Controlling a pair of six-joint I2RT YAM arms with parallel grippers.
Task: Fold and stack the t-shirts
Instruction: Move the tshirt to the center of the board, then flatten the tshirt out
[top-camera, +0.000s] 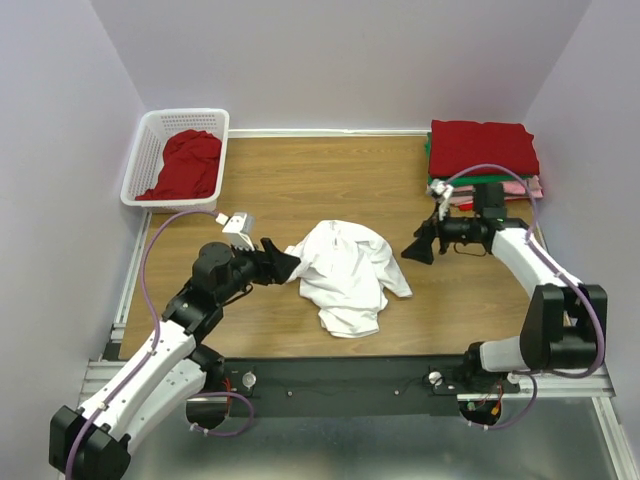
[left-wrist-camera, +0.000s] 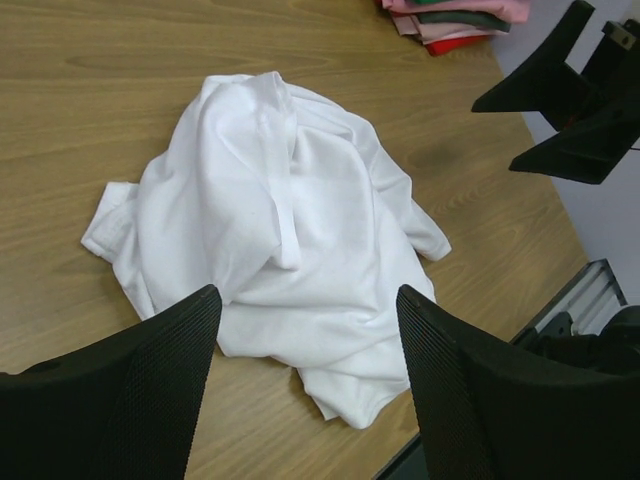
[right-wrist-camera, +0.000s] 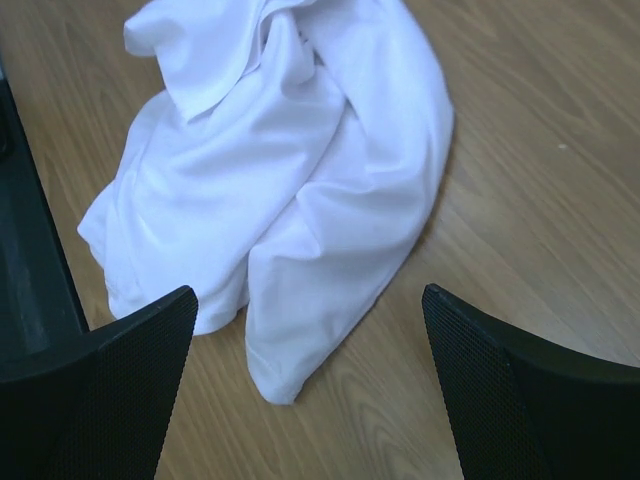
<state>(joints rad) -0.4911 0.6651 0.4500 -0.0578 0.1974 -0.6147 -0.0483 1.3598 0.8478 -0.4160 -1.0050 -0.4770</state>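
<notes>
Left arm (top-camera: 170, 340) reaches from the near left corner; the left jaws stand open, fingers (left-wrist-camera: 130, 400) well spread, their tips at the left edge of the white shirt (top-camera: 345, 275), with no cloth pinched between them. Right arm (top-camera: 530, 270) reaches in from the near right; the right jaws are likewise open and holding nothing, pointing at the shirt from just beside its right edge, not touching it in the top view. The white shirt lies crumpled and unfolded in a loose heap on the tabletop (top-camera: 300, 180), between the two sets of jaws, nearer the front edge than the back. At the far left corner sits a white basket (top-camera: 145, 150) holding a bunched red shirt (top-camera: 188, 165). At the far right corner lies a folded stack (top-camera: 482, 148), red on top, pink and green edges showing beneath.
</notes>
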